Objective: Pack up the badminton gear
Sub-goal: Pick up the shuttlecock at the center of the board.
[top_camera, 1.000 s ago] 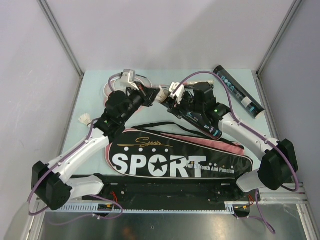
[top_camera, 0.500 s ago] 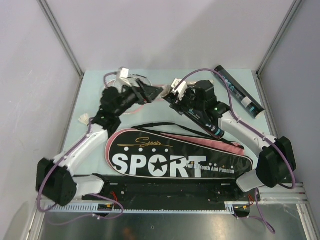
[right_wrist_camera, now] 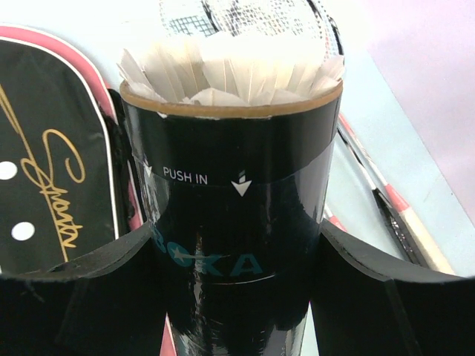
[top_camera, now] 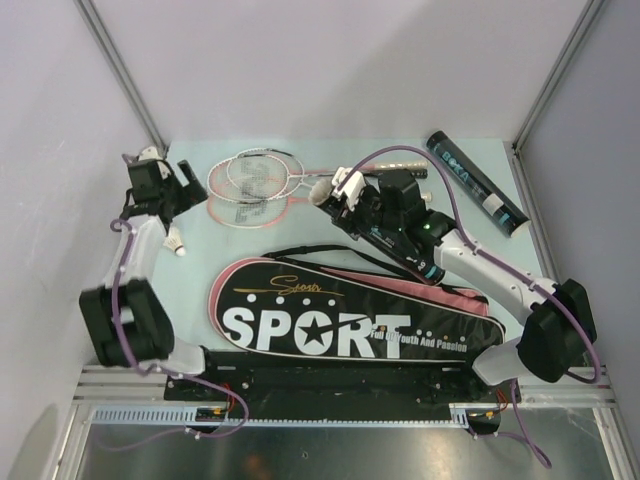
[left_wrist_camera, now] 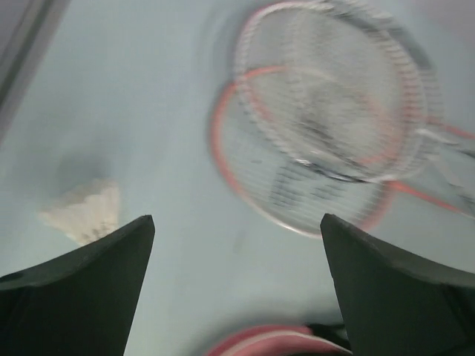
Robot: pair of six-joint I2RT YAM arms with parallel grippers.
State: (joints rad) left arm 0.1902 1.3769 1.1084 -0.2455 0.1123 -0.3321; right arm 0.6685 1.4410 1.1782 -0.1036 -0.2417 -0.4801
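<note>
At far left, the left gripper (left_wrist_camera: 236,222) hangs wide open and empty near a loose shuttlecock (left_wrist_camera: 85,211) on the table (left_wrist_camera: 148,89). Two rackets (top_camera: 250,183) lie overlapped beside it. The right gripper (right_wrist_camera: 234,230) clamps a shuttlecock-filled tube (right_wrist_camera: 230,148) at the black sport bag's (top_camera: 350,325) far edge. Another tube (top_camera: 478,185) lies far right.

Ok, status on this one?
Left gripper open, empty, near loose shuttlecock. Right gripper shut on tube with shuttlecocks in it. Rackets and second tube on table, outside bag. Nothing blocking.

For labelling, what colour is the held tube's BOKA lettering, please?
Teal, on the black cylindrical shuttlecock tube; clearest in right wrist view.
</note>
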